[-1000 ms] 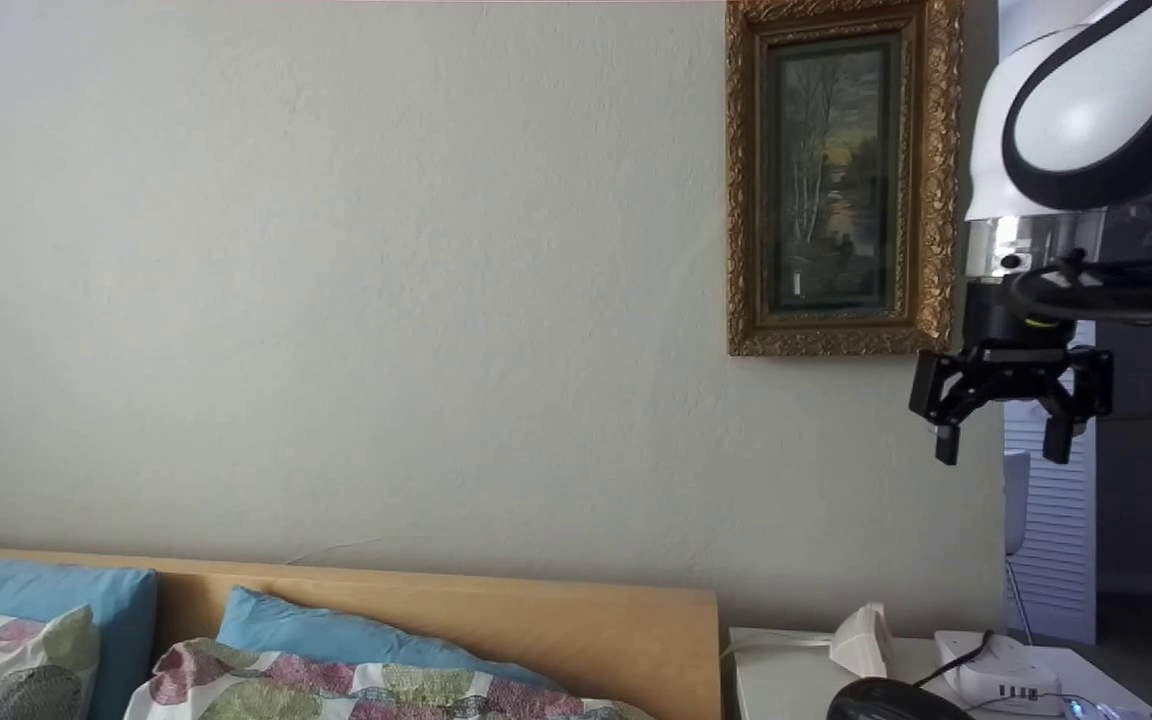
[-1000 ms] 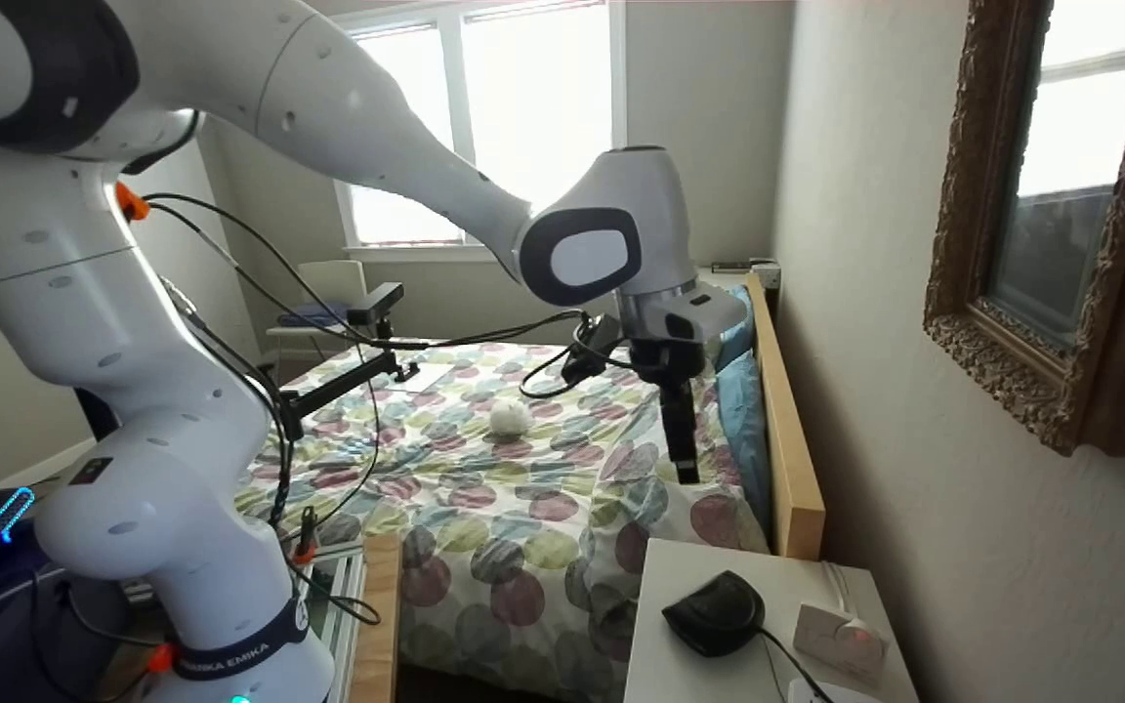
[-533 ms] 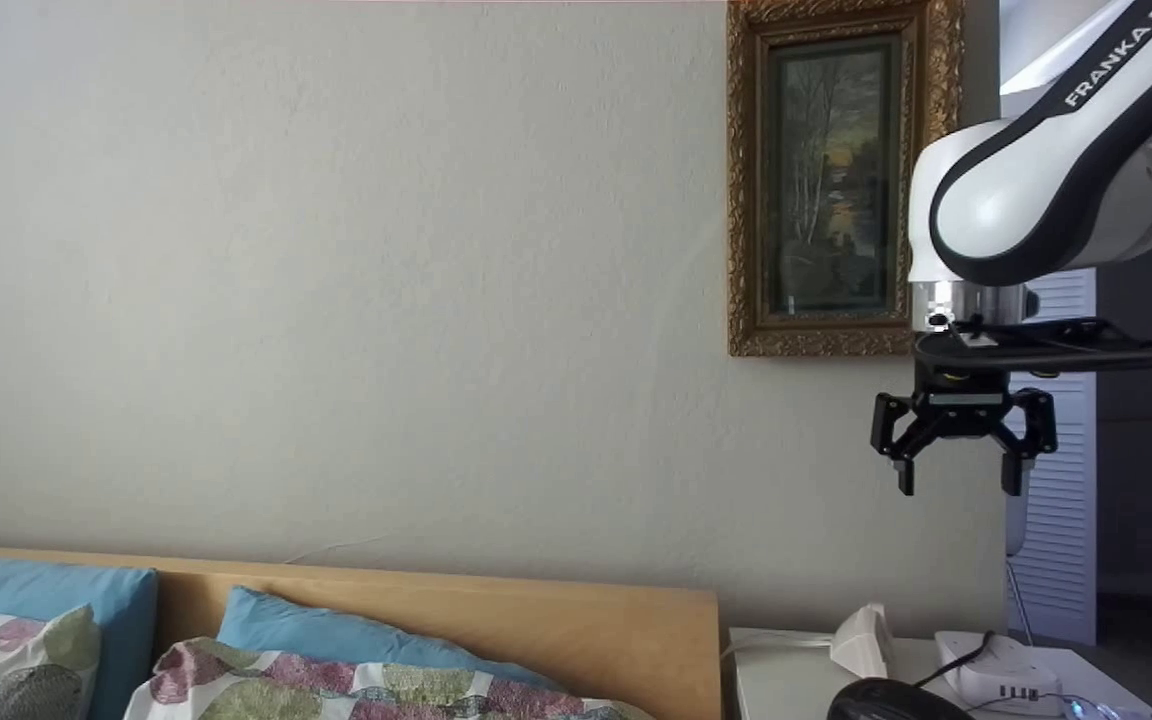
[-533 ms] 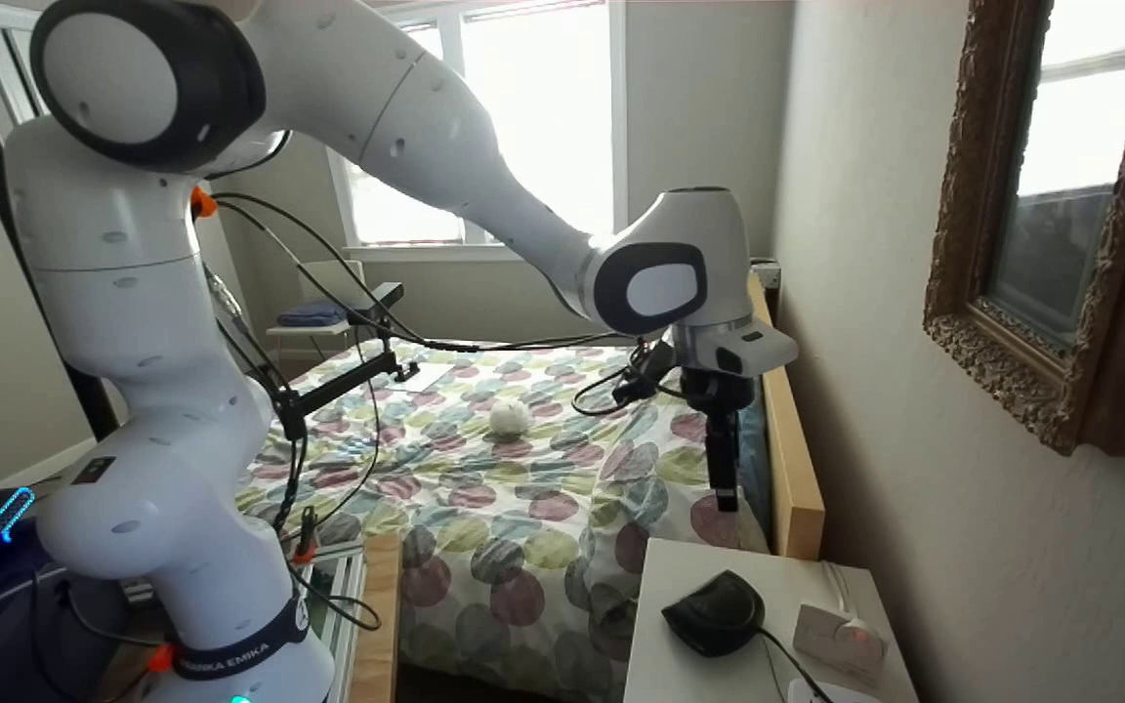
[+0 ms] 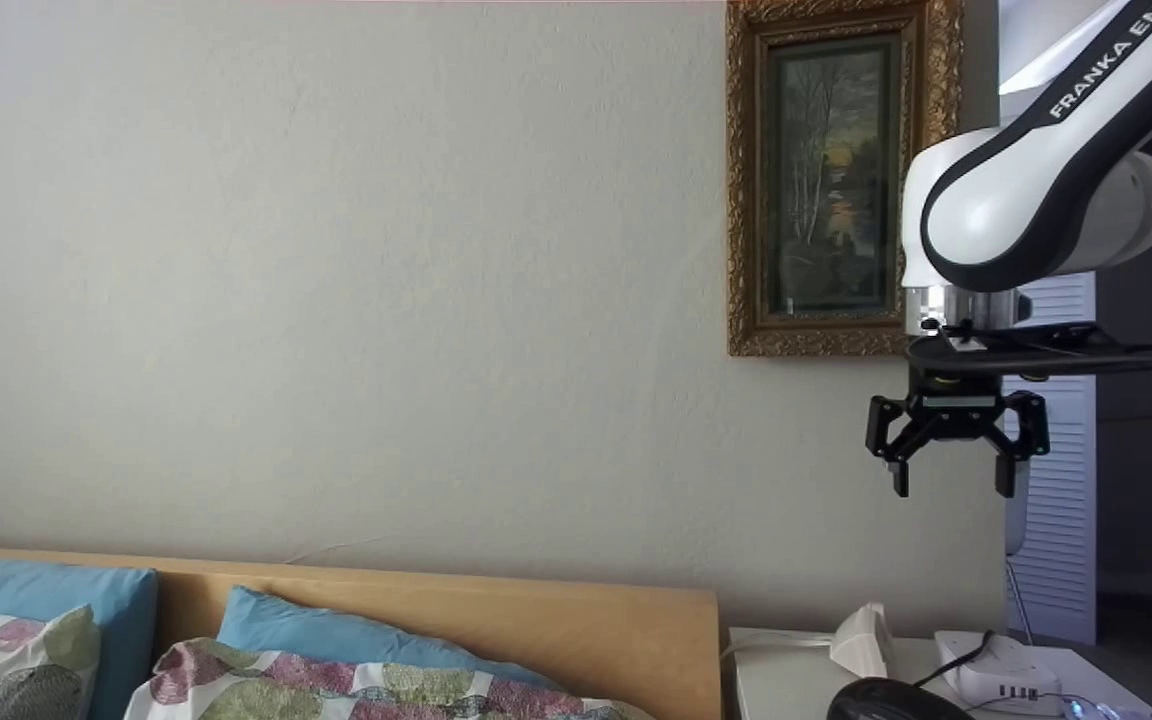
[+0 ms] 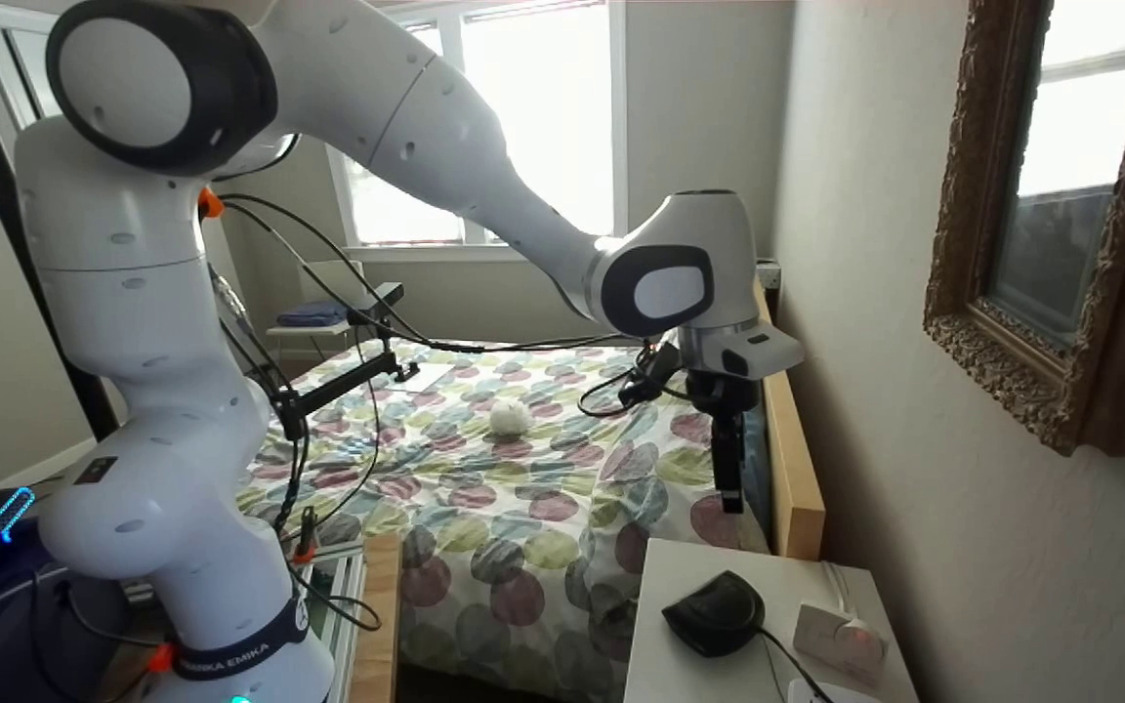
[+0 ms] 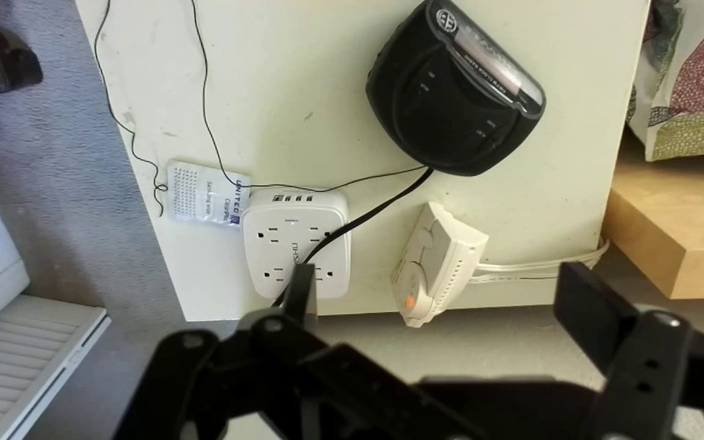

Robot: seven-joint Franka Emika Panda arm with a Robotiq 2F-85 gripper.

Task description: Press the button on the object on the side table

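In an exterior view, one robot gripper (image 5: 953,482) hangs, its two fingers (image 5: 900,478) spread wide apart, higher than one side table (image 5: 781,680), which stands right of one wooden headboard (image 5: 616,640). From the wrist, four things show on the whitish top: at left, one small packet (image 7: 205,192); just right of it, one white four-outlet block (image 7: 291,241); farther right, one beige device (image 7: 437,263); and, farthest from the wall, one black clock radio (image 7: 450,98). Compared with a second ago, the robot gripper is lower and nearer the wall (image 5: 386,300); clock radio and beige device are unmoved.
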